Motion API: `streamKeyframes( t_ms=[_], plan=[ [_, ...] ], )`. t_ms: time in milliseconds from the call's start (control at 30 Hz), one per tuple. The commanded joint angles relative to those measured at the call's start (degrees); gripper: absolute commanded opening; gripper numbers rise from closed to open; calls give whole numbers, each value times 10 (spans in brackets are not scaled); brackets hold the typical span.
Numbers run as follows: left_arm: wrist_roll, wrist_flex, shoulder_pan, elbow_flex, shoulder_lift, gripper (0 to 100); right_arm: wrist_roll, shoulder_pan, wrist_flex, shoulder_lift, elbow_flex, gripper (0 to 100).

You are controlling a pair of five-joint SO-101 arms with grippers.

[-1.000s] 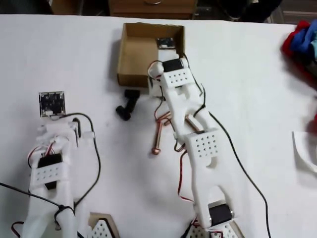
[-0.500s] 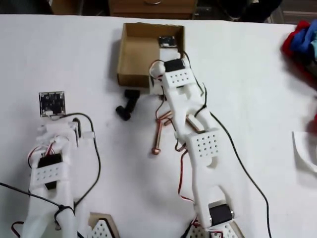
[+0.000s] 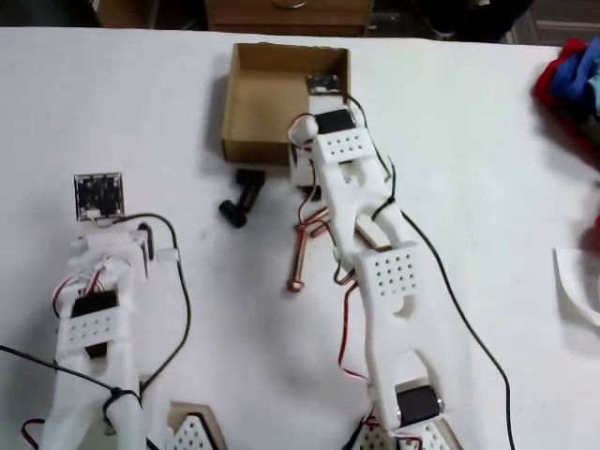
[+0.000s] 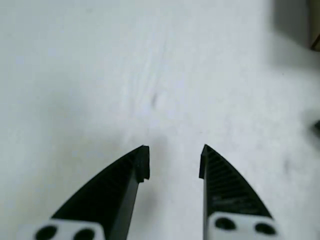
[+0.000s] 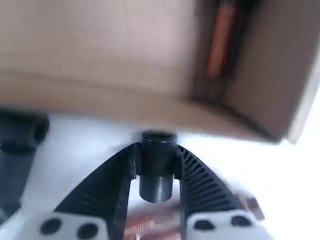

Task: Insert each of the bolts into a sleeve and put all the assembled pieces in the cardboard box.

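My right gripper is shut on an upright black sleeve, just outside the near wall of the cardboard box. Inside the box, a copper bolt piece lies in a corner. On the high view the right arm ends at the box's near edge. A second black sleeve lies on the table beside it, and a loose copper bolt lies under the arm. My left gripper is open over bare white table, with its arm at the near left.
A red and blue cloth lies at the table's far right edge, with a white object nearer along that edge. Red wires hang beside the right arm near the bolt. Wooden furniture stands behind the table.
The right arm's wrist has shifted slightly to the right along the box's near edge. The left arm has not moved.
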Motion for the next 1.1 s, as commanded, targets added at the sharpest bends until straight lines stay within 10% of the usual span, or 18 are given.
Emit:
streamKeyframes(
  t_ms=[0, 533, 700, 1067],
  plan=[
    [1, -4, -4, -24, -5, 181, 2, 11, 53, -79, -5, 21],
    [-46, 245, 178, -145, 27, 182, 95, 122, 132, -516, 118, 21],
    [-84, 447, 291, -337, 178, 181, 108, 268, 38, -720, 404, 21],
    [159, 678, 412, -785, 559, 181, 156, 302, -286, -1218, 1127, 20]
  ],
)
